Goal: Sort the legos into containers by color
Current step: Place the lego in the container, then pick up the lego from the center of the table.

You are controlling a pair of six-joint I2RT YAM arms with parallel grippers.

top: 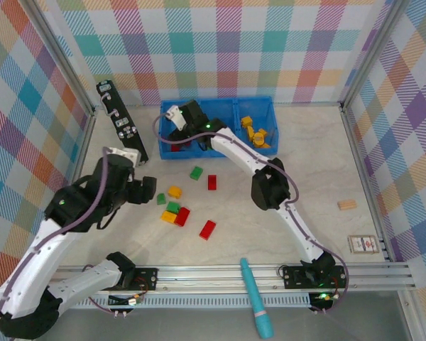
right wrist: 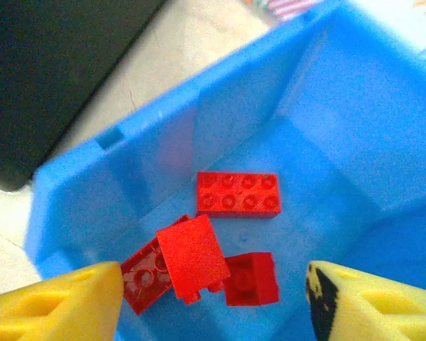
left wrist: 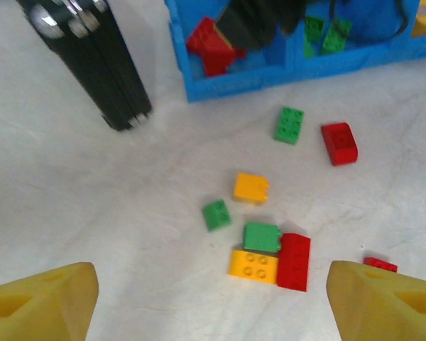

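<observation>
Pale marbled tabletop (top: 326,163), plaid walls behind. Blue tray (top: 259,100) sits at 12 o'clock. Its left compartment holds several red bricks (right wrist: 238,193), the middle one green bricks (left wrist: 323,34), the right one yellow bricks (top: 255,133). Right gripper (right wrist: 213,298) hangs over the red compartment, fingers apart, nothing between them. Eight loose legos (top: 177,209), red, green and yellow, lie at the tray's 6 o'clock. Left gripper (left wrist: 213,305) is at their 9 o'clock, fingers spread, empty. Black bar (top: 121,121) lies at the tray's 9 o'clock.

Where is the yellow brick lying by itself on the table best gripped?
Probably from straight above, pinching two opposite side walls of the yellow brick: it lies flat, with bare table on all sides.
</observation>
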